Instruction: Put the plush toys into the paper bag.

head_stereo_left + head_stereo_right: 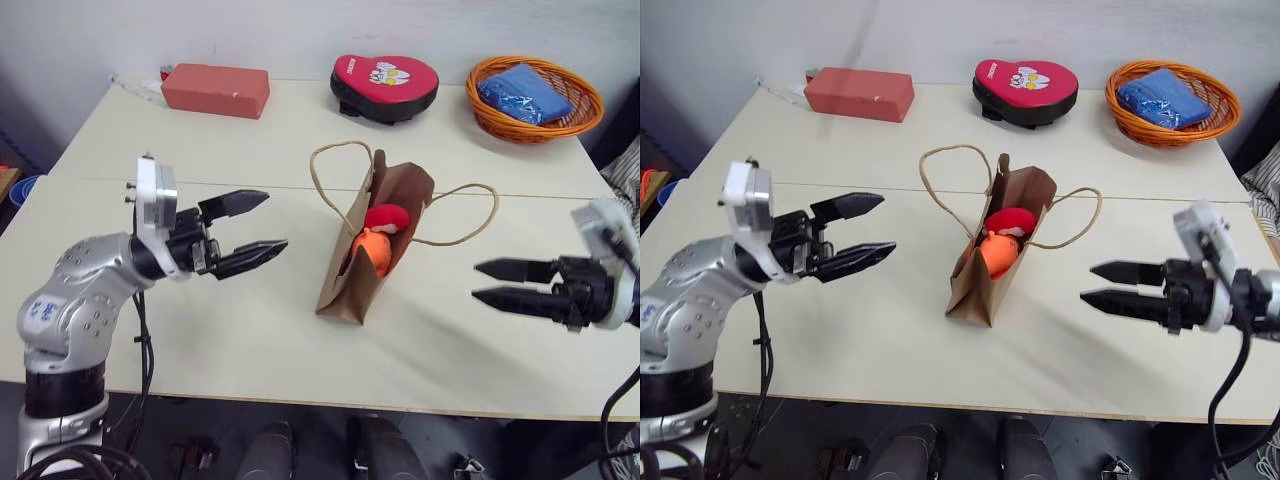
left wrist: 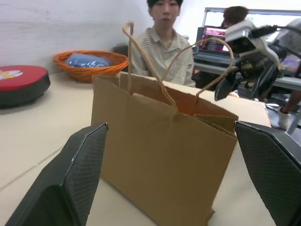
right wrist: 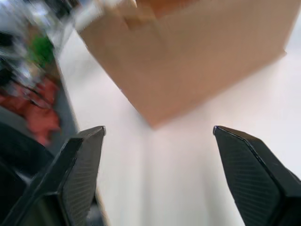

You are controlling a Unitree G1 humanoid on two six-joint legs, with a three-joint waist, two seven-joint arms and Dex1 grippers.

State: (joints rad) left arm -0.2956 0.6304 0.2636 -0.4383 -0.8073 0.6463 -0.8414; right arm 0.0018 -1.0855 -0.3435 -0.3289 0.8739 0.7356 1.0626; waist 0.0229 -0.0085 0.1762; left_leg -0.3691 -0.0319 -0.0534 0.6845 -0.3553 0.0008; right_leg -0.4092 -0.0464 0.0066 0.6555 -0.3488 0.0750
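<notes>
Left end effector (image 1: 252,227): nearest to the camera, at about 9 o'clock from the bag. Its two black fingers are spread wide and hold nothing. It points toward the bag but is well apart from it.

Right end effector (image 1: 485,281): at about 3 o'clock from the bag, raised well above the surface. Its fingers are parted with a clear gap, and nothing is between them. It does not touch the bag.

Bag (image 1: 352,270): stands upright in the middle of the surface (image 1: 250,340), with the mouth open toward the top. One loop handle (image 1: 335,170) falls toward 11 o'clock, the other handle (image 1: 470,215) toward 2 o'clock.

Orange toy (image 1: 374,250): inside the bag, seen through the mouth, lower of the two.

Red toy (image 1: 385,217): also inside the bag, it lies just above the orange toy and touches it; a little white shows at its side.

Done: both toys appear to be in the bag, and no toy is left on the surface.

Left to do: in my judgement almost nothing. The red toy sits high near the mouth, so it could maybe slip out if the bag is bumped.

Other things: a box (image 1: 215,90) at 11 o'clock, a heart pad (image 1: 385,85) at 12 o'clock, and a basket (image 1: 535,98) with blue cloth at 1 o'clock, all well apart from the bag.
</notes>
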